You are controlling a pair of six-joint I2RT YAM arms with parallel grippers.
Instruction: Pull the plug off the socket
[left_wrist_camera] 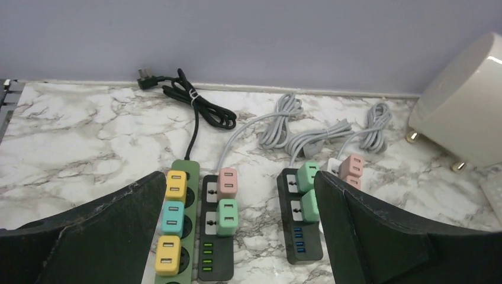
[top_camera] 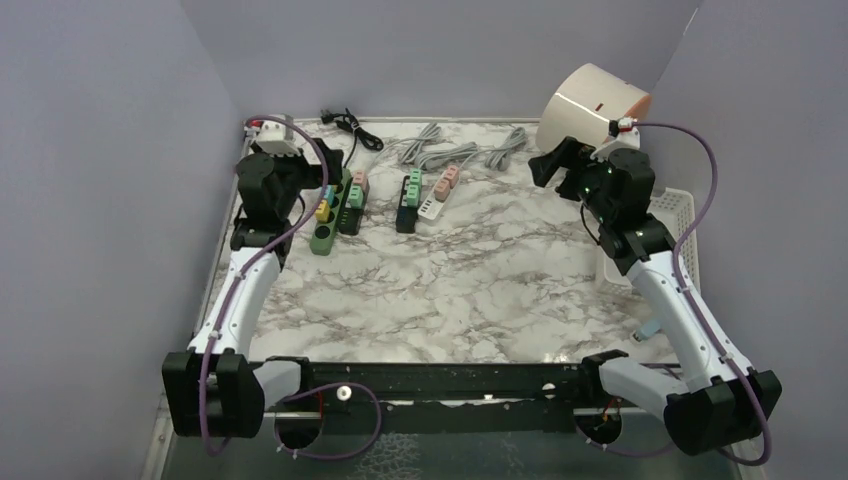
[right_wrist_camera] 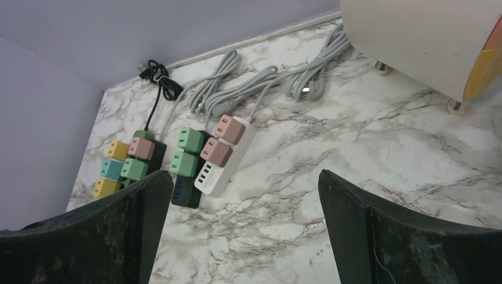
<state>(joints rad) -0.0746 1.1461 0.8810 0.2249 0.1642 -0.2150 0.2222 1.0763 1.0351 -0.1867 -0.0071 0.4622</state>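
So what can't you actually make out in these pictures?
Left wrist view: the white plastic power strip is mostly hidden behind a black finger.
Same view: the green power strip is cut off at its near end by the bottom edge.
Both wrist views: the cream rounded appliance runs off the frame.

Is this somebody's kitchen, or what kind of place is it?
Probably a robot practice booth in a lab, not a kitchen. Plain walls box in a marble-patterned table, a left arm and right arm are bolted at its near edge, and power strips with colourful plugs lie in a row.
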